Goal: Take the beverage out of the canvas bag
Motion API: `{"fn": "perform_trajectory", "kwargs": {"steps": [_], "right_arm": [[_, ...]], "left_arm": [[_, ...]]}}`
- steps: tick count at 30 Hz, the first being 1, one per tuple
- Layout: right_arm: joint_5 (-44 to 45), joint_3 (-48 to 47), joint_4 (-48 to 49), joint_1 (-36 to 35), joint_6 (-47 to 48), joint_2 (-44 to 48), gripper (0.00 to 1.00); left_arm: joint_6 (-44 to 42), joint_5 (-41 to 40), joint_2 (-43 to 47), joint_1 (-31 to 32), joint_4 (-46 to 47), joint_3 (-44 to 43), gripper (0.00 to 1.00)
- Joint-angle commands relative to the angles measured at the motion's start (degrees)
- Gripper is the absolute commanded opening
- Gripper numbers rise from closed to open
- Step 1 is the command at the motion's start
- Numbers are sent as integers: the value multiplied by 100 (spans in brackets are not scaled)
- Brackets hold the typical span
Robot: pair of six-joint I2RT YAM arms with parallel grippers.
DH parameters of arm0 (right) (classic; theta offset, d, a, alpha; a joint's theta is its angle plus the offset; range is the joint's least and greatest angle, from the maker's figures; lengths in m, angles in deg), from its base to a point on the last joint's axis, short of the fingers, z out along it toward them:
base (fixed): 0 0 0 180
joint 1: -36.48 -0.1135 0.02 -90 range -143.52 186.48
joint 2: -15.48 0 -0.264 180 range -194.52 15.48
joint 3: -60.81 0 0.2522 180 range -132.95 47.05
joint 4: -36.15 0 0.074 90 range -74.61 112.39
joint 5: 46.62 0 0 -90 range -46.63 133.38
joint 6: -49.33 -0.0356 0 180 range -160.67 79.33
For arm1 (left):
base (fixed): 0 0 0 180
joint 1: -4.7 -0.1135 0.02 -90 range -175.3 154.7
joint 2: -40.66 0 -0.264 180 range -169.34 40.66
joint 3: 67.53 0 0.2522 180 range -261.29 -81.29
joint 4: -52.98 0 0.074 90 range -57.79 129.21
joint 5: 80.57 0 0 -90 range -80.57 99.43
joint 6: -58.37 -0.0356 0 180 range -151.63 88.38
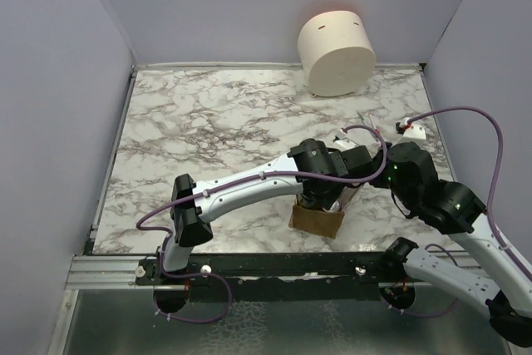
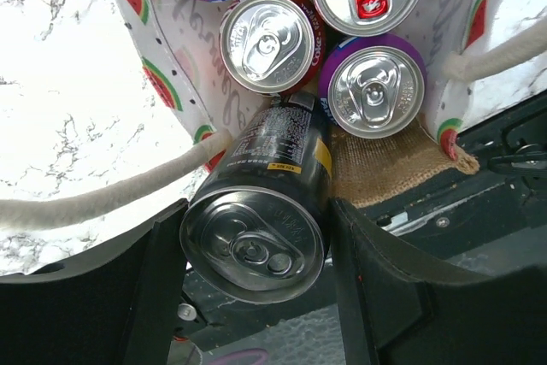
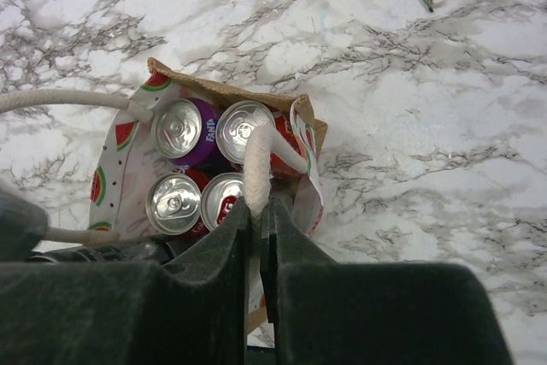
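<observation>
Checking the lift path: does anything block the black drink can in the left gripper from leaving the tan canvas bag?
Nothing visible does: a white rope handle runs beside the black drink can, not across it.

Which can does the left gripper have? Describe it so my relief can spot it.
Find the canvas bag near the marble table's front edge. At the bag's rim, the left gripper clamps a black can with a yellow patch. Its neighbours are all purple or red.
</observation>
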Motion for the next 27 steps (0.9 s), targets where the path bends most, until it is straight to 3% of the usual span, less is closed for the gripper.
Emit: {"fn": "perform_trajectory", "kwargs": {"steps": [1,27], "right_arm": [[95,-216,78,-5,-33,88,7],[133,-164,148,-5,13,12,7]], "left_arm": [[134,-190,64,-39,-179,-721,0],[90,453,644,-982,-48,-1654,0]]}}
